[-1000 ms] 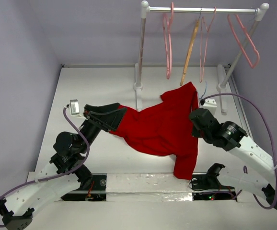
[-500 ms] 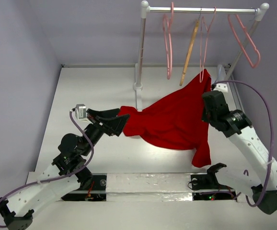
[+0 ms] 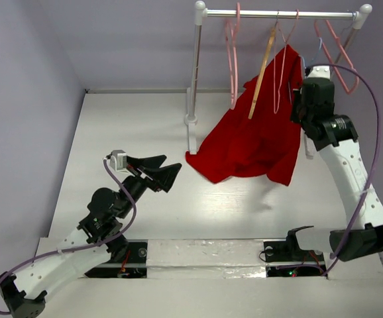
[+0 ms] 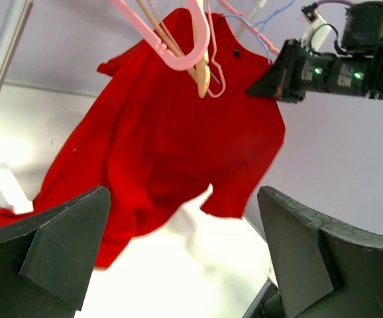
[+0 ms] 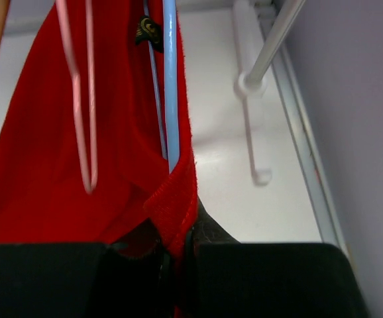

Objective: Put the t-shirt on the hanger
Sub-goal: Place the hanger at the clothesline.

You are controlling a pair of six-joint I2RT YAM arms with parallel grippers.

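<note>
At the left of the top view, the left gripper [image 3: 171,164] hangs above the white table [image 3: 132,119] with its two fingers spread wide and nothing between them. The red t-shirt [image 3: 248,142] is well apart from it, toward 2 o'clock. In the left wrist view the cloth [image 4: 158,146] shows far beyond the two dark fingers [image 4: 52,245].

The t-shirt hangs in the air in front of the rack [image 3: 277,13]. Its top right corner is high, at 1 o'clock, and its low left corner comes down near the left post of the rack. A wooden hanger [image 3: 263,66] and pink hangers [image 3: 232,59] hang from the rail.

At the right, the right gripper [image 3: 302,106] is raised at the 3 o'clock side of the t-shirt. In its wrist view the fingers [image 5: 178,232] are pressed together on a folded edge of the red cloth. The pale-blue hanger [image 5: 171,86] runs from this fold straight toward 12 o'clock, touching the cloth just above the fingers. Whether the fingers pinch the wire too, I cannot tell.
</note>
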